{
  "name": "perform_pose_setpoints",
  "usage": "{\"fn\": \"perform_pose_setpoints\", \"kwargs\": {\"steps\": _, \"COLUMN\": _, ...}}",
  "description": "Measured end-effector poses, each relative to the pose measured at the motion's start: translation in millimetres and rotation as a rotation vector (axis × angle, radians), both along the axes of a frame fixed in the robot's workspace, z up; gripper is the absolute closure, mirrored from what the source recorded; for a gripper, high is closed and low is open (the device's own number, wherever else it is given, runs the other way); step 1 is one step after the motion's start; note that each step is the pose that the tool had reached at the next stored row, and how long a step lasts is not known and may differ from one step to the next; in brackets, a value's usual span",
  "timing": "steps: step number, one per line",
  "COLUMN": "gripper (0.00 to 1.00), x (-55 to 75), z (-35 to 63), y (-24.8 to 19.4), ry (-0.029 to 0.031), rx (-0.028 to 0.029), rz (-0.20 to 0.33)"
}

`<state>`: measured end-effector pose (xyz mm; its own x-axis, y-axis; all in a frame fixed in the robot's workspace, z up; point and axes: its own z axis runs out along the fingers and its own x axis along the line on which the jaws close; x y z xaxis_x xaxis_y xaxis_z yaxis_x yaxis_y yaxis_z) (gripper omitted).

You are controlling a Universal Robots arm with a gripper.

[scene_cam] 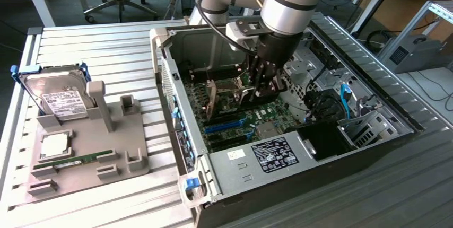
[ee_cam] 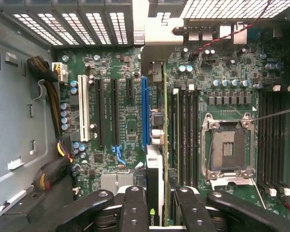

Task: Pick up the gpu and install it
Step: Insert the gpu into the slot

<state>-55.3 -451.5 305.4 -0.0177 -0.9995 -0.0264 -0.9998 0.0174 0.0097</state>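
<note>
The gpu (ee_cam: 155,166) is seen edge-on in the wrist view as a thin card, with its grey metal bracket (ee_cam: 157,36) at the end towards the case's rear grille. My gripper (ee_cam: 159,205) is shut on it, with one black finger (ee_cam: 134,210) on each side of the card. The card hangs just above the motherboard (ee_cam: 125,135), beside the long blue slot (ee_cam: 144,111); I cannot tell whether it touches. In the exterior view my gripper (scene_cam: 263,87) reaches down into the open computer case (scene_cam: 368,79).
An empty CPU socket (ee_cam: 228,150) and RAM slots lie beside the card. Cables (ee_cam: 53,111) run along the case wall. Outside the case, a grey fixture (scene_cam: 120,159) holds a hard drive in a blue frame (scene_cam: 60,98), a CPU (scene_cam: 54,146) and a green RAM stick (scene_cam: 81,160).
</note>
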Motion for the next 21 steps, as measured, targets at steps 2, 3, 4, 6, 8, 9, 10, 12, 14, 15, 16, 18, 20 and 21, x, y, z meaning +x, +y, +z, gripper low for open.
{"fn": "perform_pose_setpoints", "kwargs": {"steps": 2, "gripper": 0.73, "x": 0.0, "z": -0.1, "y": 0.0, "ry": 0.0001, "rx": -0.0003, "rz": 0.0}}
{"fn": "perform_pose_setpoints", "kwargs": {"steps": 3, "gripper": 0.73, "x": 0.0, "z": -0.2, "y": 0.0, "ry": 0.0, "rx": 0.0, "rz": 0.0}}
{"fn": "perform_pose_setpoints", "kwargs": {"steps": 4, "gripper": 0.73, "x": 0.0, "z": -0.2, "y": 0.0, "ry": 0.0, "rx": -0.0001, "rz": 0.0}}
{"fn": "perform_pose_setpoints", "kwargs": {"steps": 6, "gripper": 0.73, "x": 0.0, "z": -0.2, "y": 0.0, "ry": 0.0, "rx": 0.0, "rz": 0.0}}
{"fn": "perform_pose_setpoints", "kwargs": {"steps": 8, "gripper": 0.73, "x": -0.1, "z": -0.3, "y": 0.0, "ry": -0.0001, "rx": 0.0, "rz": 0.0}}
{"fn": "perform_pose_setpoints", "kwargs": {"steps": 9, "gripper": 0.73, "x": -0.5, "z": -0.3, "y": 0.0, "ry": -0.0001, "rx": 0.0001, "rz": 0.0}}
{"fn": "perform_pose_setpoints", "kwargs": {"steps": 10, "gripper": 0.73, "x": -1.1, "z": -0.4, "y": 0.0, "ry": -0.0002, "rx": 0.0002, "rz": 0.0}}
{"fn": "perform_pose_setpoints", "kwargs": {"steps": 12, "gripper": 0.73, "x": -2.7, "z": -0.4, "y": 0.0, "ry": -0.0001, "rx": 0.0, "rz": 0.0}}
{"fn": "perform_pose_setpoints", "kwargs": {"steps": 14, "gripper": 0.73, "x": -6.1, "z": -0.4, "y": 0.0, "ry": -0.0001, "rx": 0.0001, "rz": 0.0}}
{"fn": "perform_pose_setpoints", "kwargs": {"steps": 15, "gripper": 0.73, "x": -6.1, "z": -0.4, "y": 0.0, "ry": 0.0, "rx": 0.0, "rz": 0.0}}
{"fn": "perform_pose_setpoints", "kwargs": {"steps": 16, "gripper": 0.73, "x": -6.1, "z": -0.4, "y": 0.0, "ry": 0.0, "rx": -0.0001, "rz": 0.0}}
{"fn": "perform_pose_setpoints", "kwargs": {"steps": 18, "gripper": 0.73, "x": -6.3, "z": -0.4, "y": -0.3, "ry": 0.0, "rx": 0.0, "rz": 0.0}}
{"fn": "perform_pose_setpoints", "kwargs": {"steps": 20, "gripper": 0.73, "x": -6.2, "z": -0.4, "y": -1.5, "ry": 0.0, "rx": 0.0, "rz": 0.0}}
{"fn": "perform_pose_setpoints", "kwargs": {"steps": 21, "gripper": 0.73, "x": -6.2, "z": -0.4, "y": -2.4, "ry": 0.0, "rx": 0.0, "rz": 0.0}}
